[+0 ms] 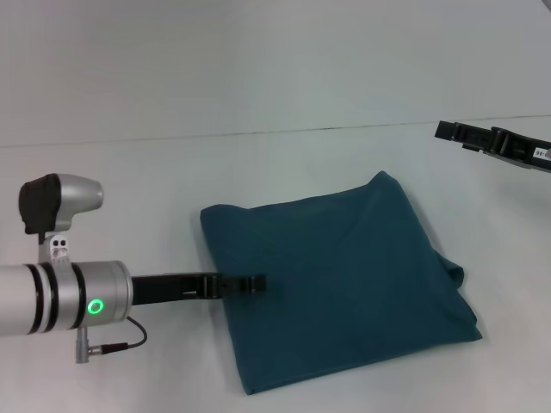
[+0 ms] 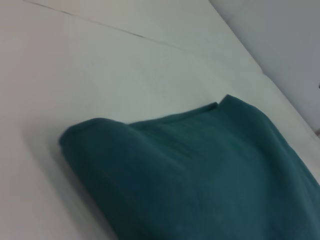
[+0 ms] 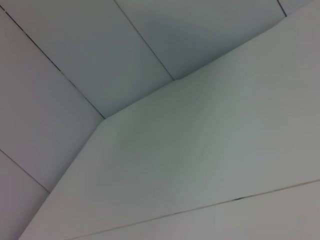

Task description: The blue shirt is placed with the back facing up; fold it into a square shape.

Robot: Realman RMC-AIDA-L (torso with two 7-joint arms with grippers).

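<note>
The blue shirt (image 1: 344,284) lies folded into a rough square on the white table (image 1: 129,189), plain side up, with a small fold of cloth sticking out at its right edge. My left gripper (image 1: 258,282) reaches in from the left, its tip just over the shirt's left edge; contact with the cloth cannot be made out. The left wrist view shows the shirt (image 2: 200,175) close by, with a rounded folded corner. My right gripper (image 1: 443,131) hangs at the far right, well away from the shirt.
A seam in the table runs across the back, with more of the table behind it. The right wrist view shows only the table surface (image 3: 200,150) and wall panels.
</note>
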